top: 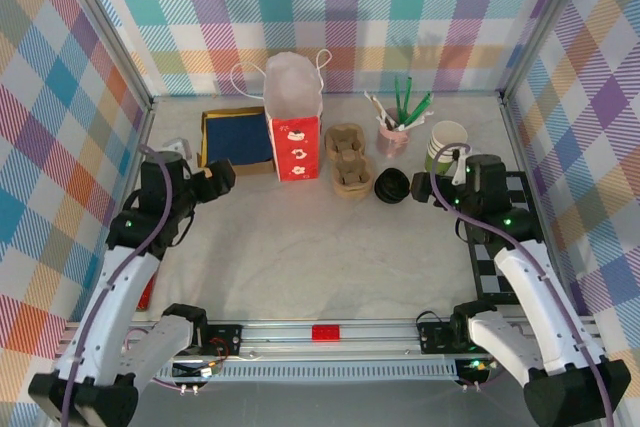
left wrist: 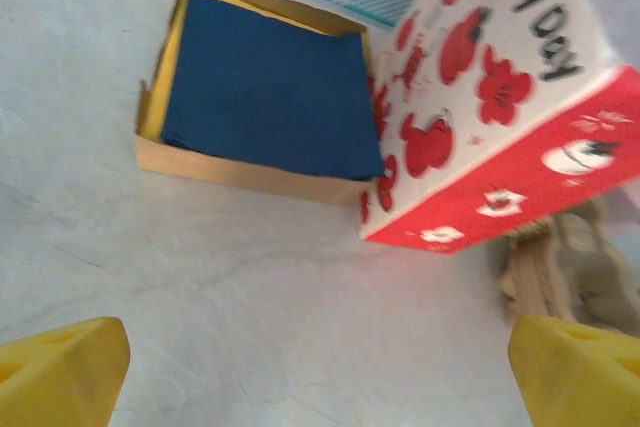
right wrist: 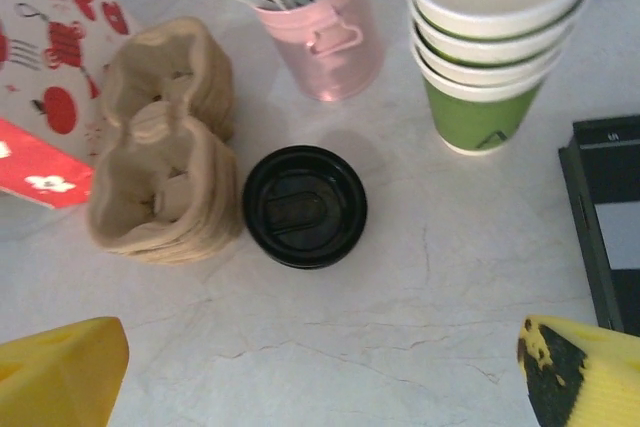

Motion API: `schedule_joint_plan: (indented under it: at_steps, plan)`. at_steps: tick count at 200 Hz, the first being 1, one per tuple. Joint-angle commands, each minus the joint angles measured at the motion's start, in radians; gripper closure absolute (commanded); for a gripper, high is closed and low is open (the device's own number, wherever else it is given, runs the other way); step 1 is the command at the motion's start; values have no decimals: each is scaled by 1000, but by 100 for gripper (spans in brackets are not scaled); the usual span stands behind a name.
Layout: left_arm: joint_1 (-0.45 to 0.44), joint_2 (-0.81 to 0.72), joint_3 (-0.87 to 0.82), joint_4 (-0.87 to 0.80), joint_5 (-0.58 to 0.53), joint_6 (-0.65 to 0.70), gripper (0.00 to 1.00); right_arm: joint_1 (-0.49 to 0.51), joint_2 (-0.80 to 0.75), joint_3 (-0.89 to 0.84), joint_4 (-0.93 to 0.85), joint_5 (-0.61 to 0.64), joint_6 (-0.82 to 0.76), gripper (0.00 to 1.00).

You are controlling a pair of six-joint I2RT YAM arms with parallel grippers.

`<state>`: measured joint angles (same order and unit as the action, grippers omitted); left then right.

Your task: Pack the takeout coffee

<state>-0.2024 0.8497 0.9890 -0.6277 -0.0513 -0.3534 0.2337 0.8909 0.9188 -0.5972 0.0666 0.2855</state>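
The takeout coffee is out of view. A tall red bag [top: 296, 147] with white flower prints stands at the back middle, and its corner fills the upper right of the left wrist view [left wrist: 480, 127]. A stack of black lids stands on the table right of the cardboard carriers [right wrist: 305, 205]. A stack of lidless green cups [top: 446, 144] with cream rims stands behind it on the right [right wrist: 490, 37]. My left gripper [top: 222, 179] hovers open over bare table before the bag [left wrist: 320, 387]. My right gripper [top: 445, 187] is open a short way to the right of the lids.
A shallow cardboard box with a blue lining [top: 237, 137] lies left of the bag [left wrist: 265, 87]. Stacked brown cup carriers [top: 350, 162] sit between bag and lids [right wrist: 165, 167]. A pink cup of stirrers [top: 392, 137] stands behind [right wrist: 325, 37]. A black board [top: 500, 247] lies at the right edge.
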Motion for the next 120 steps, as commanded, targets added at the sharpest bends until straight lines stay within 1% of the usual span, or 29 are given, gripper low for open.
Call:
schedule_joint_plan:
  at_steps: [1,16,39,57,88,110,120]
  plan:
    - [-36,-42,-9,-62,90,-43,4,45,28,95,-103,7,-50,1]
    - [-82,-51,-17,-70,96,-53,5,69,62,167,-152,0,-71,3]
    - [-166,-64,-48,-76,64,-69,5,111,132,272,-221,-16,-118,7]
    - [-217,-76,-90,-59,66,-91,6,148,196,329,-265,0,-161,9]
    - [-315,-89,-173,-6,74,-144,7,150,310,415,-325,134,-193,11]
    - [-400,-84,-210,9,21,-167,7,141,422,515,-372,271,-194,14]
    - [-430,-81,-221,19,-1,-171,7,130,477,561,-391,289,-196,14]
